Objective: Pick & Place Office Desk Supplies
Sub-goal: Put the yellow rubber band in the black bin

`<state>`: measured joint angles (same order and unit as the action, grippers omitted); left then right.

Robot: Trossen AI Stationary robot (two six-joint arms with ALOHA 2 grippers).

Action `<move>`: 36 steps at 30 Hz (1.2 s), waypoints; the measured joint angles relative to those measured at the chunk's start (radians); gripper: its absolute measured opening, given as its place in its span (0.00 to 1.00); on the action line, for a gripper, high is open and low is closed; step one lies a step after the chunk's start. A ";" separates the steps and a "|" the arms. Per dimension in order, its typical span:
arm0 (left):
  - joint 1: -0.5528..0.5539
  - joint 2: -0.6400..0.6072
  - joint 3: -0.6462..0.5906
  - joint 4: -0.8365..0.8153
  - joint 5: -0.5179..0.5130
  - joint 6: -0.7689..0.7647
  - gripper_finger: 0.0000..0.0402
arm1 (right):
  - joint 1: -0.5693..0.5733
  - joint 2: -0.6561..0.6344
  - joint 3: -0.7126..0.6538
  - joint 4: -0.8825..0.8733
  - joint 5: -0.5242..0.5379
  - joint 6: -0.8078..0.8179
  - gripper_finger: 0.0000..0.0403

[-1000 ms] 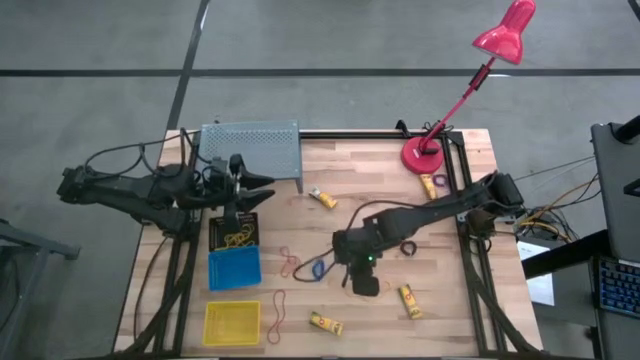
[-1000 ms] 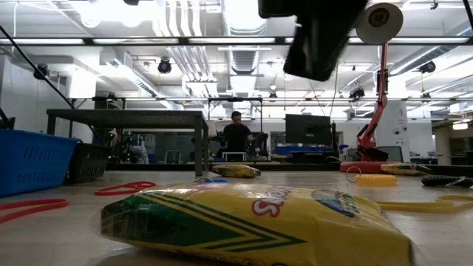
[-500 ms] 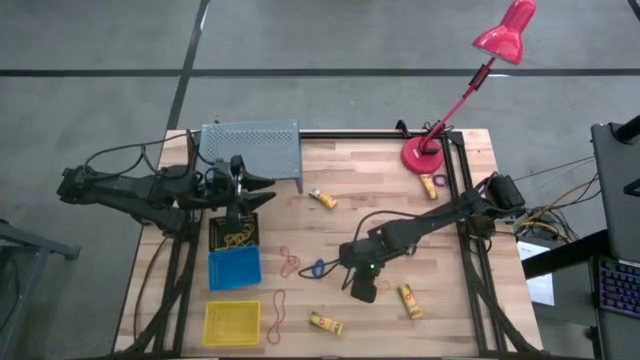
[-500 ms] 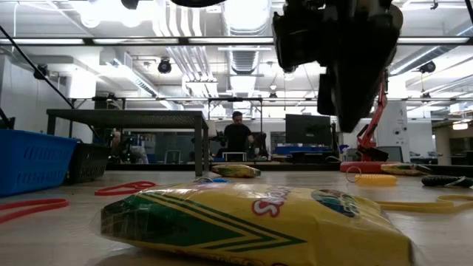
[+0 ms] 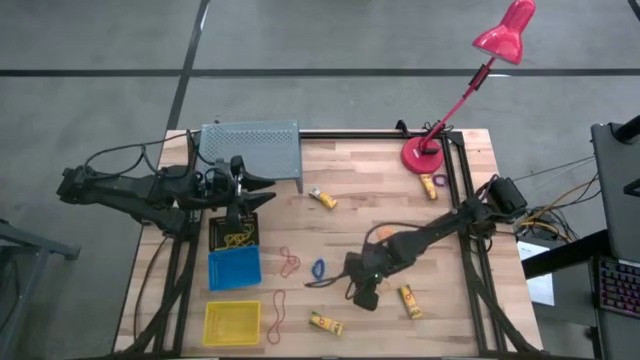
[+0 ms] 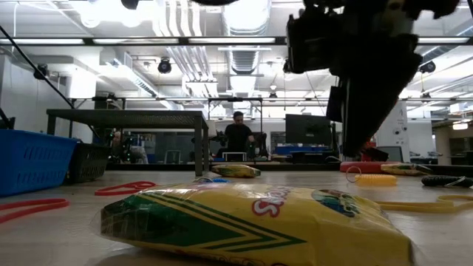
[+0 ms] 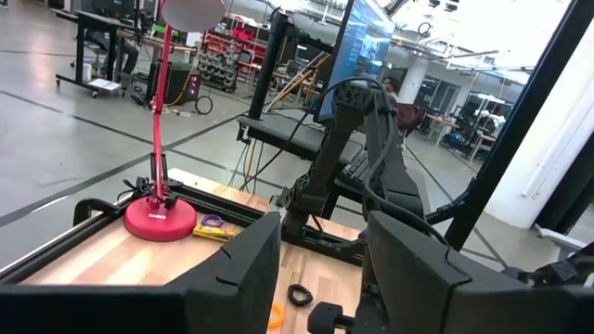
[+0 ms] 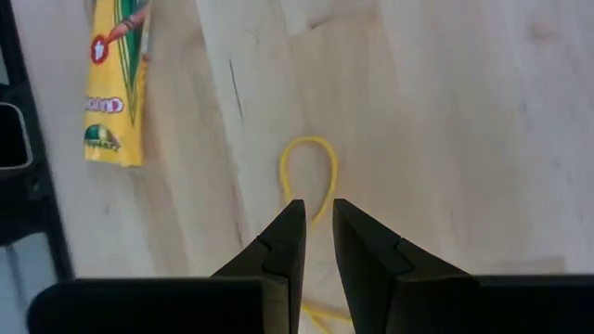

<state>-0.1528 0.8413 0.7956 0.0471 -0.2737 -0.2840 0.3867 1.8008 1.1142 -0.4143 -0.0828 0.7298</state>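
Note:
My right gripper hangs above the table near its near edge, fingers pointing down. In the right wrist view its fingers stand a narrow gap apart over a thin yellow rubber-band loop lying flat on the wood. In the low view its tip is clear of the table. A blue ring, red bands and yellow crayon packs lie around. My left gripper waits open above the black bin.
The blue bin and yellow bin sit in a row toward the near left edge. A grey mesh shelf stands at the far left. The pink lamp's base is far right, with a crayon pack mid-table.
My right gripper has moved toward the table's near edge and a little to the right, away from the blue ring, and has come lower over the table. The left arm has kept still.

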 joint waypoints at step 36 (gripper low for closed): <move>0.005 0.000 0.000 0.001 -0.005 0.034 0.42 | 0.093 0.249 0.165 -0.069 0.239 -0.156 0.14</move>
<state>-0.1478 0.8413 0.7952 0.0479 -0.2783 -0.2501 0.4801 2.0501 1.2789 -0.4833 0.1565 0.5738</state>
